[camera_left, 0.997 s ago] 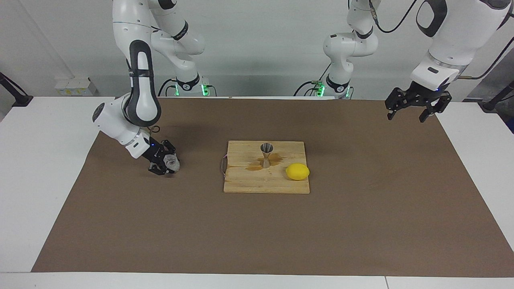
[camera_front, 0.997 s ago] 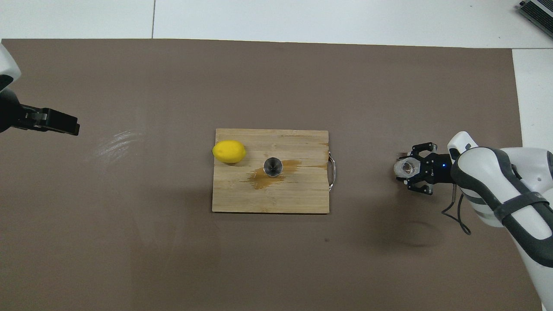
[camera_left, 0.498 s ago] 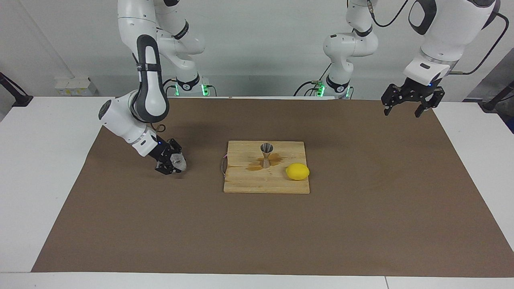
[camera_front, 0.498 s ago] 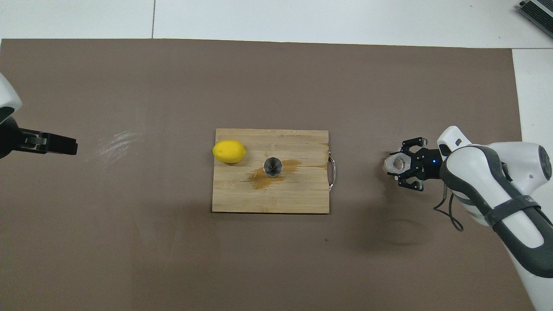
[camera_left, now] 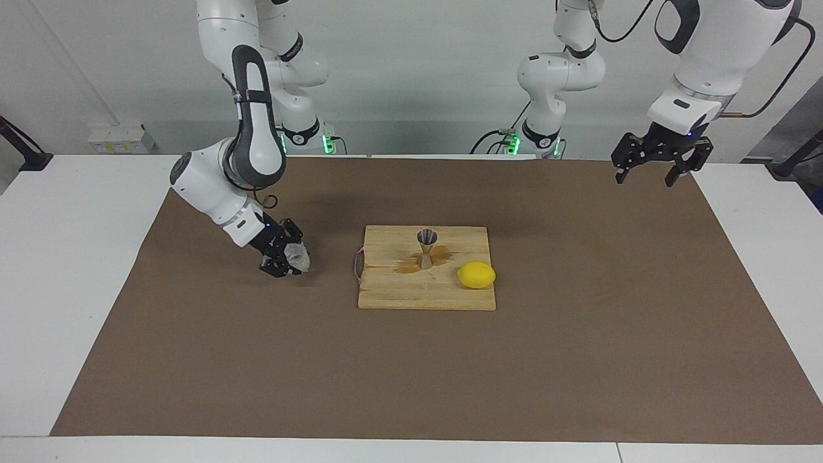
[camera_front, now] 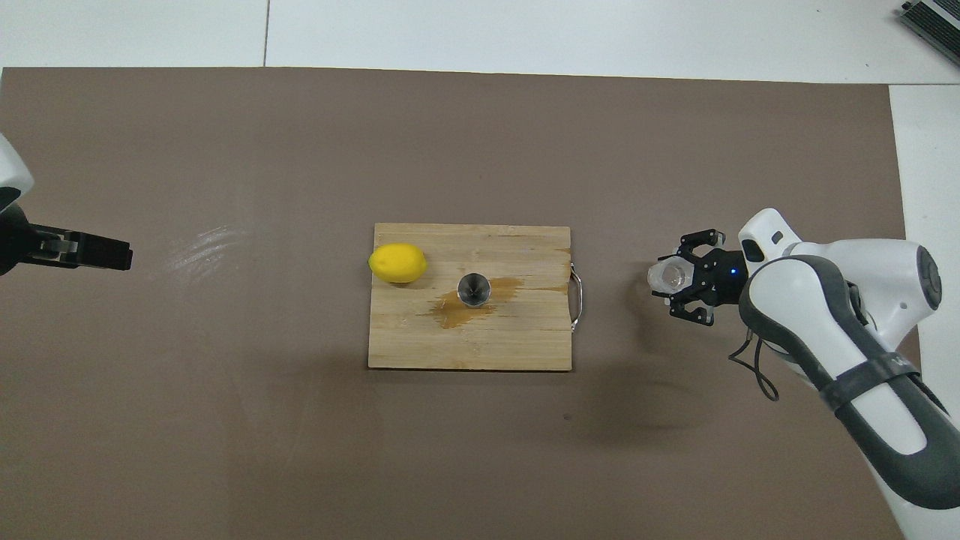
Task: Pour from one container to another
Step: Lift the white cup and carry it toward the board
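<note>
My right gripper [camera_left: 287, 260] is shut on the small clear ribbed glass cup [camera_left: 298, 257] and holds it tilted, low over the brown mat beside the board's handle end. It also shows in the overhead view [camera_front: 681, 282], with the cup [camera_front: 668, 275] in it. The steel hourglass jigger [camera_left: 426, 247] stands upright on the wooden cutting board [camera_left: 398, 294], in a brown wet stain; from overhead the jigger [camera_front: 474, 289] shows its open mouth. My left gripper [camera_left: 658, 166] is open and empty, up in the air over the mat at the left arm's end, and it waits.
A yellow lemon [camera_left: 476, 275] lies on the board beside the jigger, toward the left arm's end. The board has a metal handle [camera_front: 577, 294] on the edge toward the right arm's end. The brown mat [camera_left: 411, 373] covers the white table.
My right gripper has carried the glass cup across the mat toward the board. My left gripper has drawn back a little toward the robots.
</note>
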